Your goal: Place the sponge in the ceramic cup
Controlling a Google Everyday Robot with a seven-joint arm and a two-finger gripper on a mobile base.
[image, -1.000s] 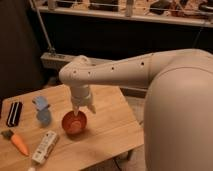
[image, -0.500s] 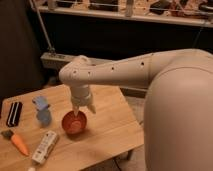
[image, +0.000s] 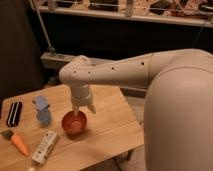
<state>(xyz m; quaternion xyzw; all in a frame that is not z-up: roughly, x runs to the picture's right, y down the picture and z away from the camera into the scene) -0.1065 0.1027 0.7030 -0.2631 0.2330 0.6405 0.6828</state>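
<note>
The arm [image: 117, 72] bends downward, its pincer [image: 83, 108] hanging over the orange-red bowl [image: 67, 127], apparently spread and empty.

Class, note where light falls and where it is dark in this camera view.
Camera view: warm light on the wooden table and the pale arm; the hand, above the orange-red bowl, is lit too; the room behind is dark.

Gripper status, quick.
Gripper: open, holding nothing, just above the orange-red bowl. The sponge is apart from it, over at the ceramic cup.
</note>
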